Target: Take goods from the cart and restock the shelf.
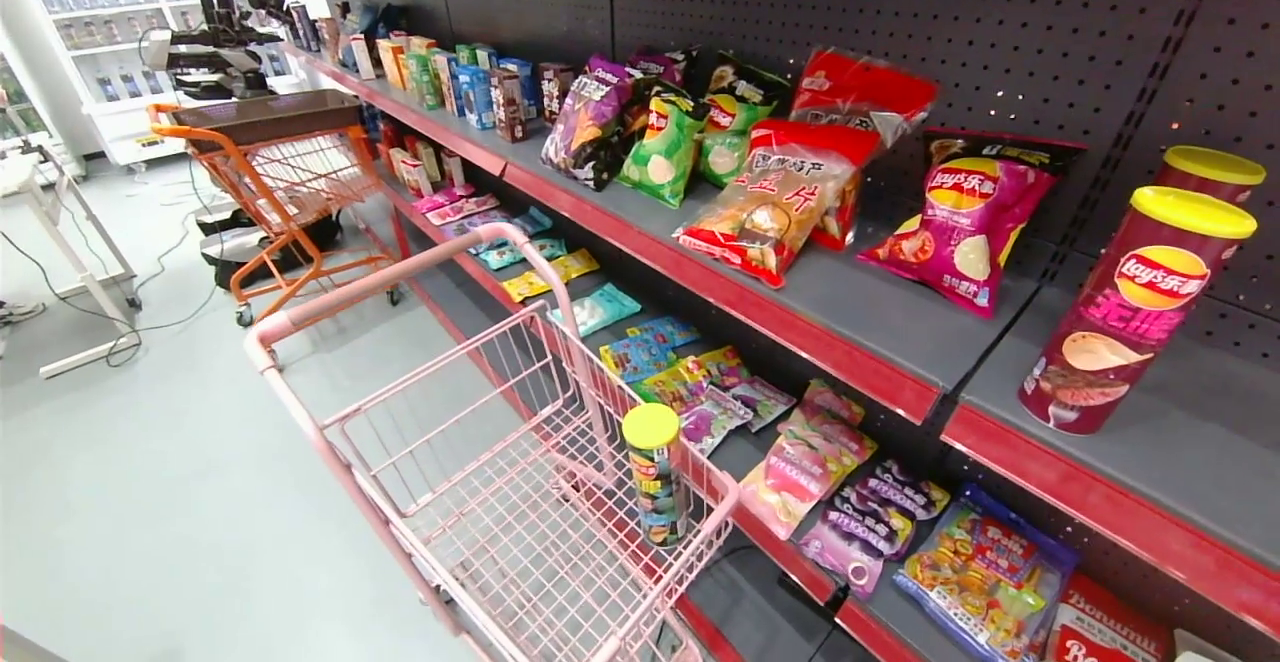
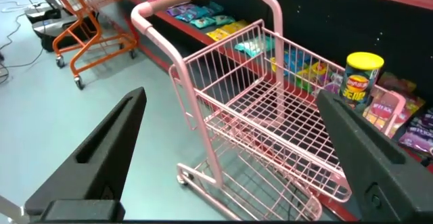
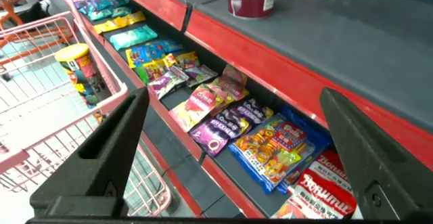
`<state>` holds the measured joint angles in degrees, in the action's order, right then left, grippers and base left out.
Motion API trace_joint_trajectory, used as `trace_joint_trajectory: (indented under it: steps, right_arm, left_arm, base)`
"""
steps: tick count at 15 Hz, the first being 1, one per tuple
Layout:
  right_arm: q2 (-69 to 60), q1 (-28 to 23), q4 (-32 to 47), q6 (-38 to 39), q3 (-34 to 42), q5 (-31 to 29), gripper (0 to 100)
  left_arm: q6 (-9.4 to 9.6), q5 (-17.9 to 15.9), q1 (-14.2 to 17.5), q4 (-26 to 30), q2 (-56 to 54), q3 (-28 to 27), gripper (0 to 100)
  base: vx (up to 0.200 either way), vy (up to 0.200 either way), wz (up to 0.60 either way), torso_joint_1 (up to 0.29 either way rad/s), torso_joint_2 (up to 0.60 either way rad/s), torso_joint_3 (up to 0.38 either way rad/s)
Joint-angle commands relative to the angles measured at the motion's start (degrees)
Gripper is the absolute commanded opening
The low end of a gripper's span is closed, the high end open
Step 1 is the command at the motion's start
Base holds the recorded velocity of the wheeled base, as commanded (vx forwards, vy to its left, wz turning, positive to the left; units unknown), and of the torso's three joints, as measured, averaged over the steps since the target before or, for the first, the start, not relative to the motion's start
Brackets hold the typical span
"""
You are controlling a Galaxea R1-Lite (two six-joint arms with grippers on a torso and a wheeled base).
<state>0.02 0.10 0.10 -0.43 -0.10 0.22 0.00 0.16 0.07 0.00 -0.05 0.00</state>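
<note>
A pink wire cart [image 1: 390, 278] stands in front of the shelf [image 1: 880, 314]. One chip can with a yellow lid [image 1: 655, 474] stands upright in the cart's near right corner. My left gripper [image 2: 230, 95] is held open and level short of the cart [image 2: 203, 2], with the can [image 2: 362, 79] off to one side of it and nothing between its fingers. My right gripper [image 3: 233, 95] is open and empty and held level, short of the lower shelf's snack packets [image 3: 223, 119]; the can [image 3: 81, 72] stands in the cart beside it. Two red chip cans [image 1: 1140, 312] stand on the upper shelf at the right.
Chip bags [image 1: 770, 204] and small boxes [image 1: 480, 92] line the upper shelf, with bare grey board between the magenta bag [image 1: 965, 222] and the red cans. An orange cart [image 1: 285, 177] stands farther back on the left. The floor left of the pink cart is open.
</note>
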Motion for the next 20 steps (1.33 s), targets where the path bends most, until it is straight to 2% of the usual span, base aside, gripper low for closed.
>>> trace_joint_trajectory:
  steps: [1,8,20]
  right_arm:
    - [0.0,0.0,0.0,0.0,0.0,0.0,100]
    - [0.0,0.0,0.0,0.0,0.0,0.0,100]
    - [0.0,0.0,0.0,0.2,0.0,0.0,100]
  left_arm:
    - [0.0,0.0,0.0,0.0,0.0,0.0,100]
    - [0.0,0.0,0.0,0.0,0.0,0.0,100]
    - [0.09,-0.4,0.0,0.0,0.0,0.0,100]
  base:
    - [0.0,0.0,0.0,-0.144,0.37,0.217]
    - [0.0,0.0,0.0,-0.16,0.41,0.245]
    - [0.0,0.0,0.0,-0.172,0.53,0.358]
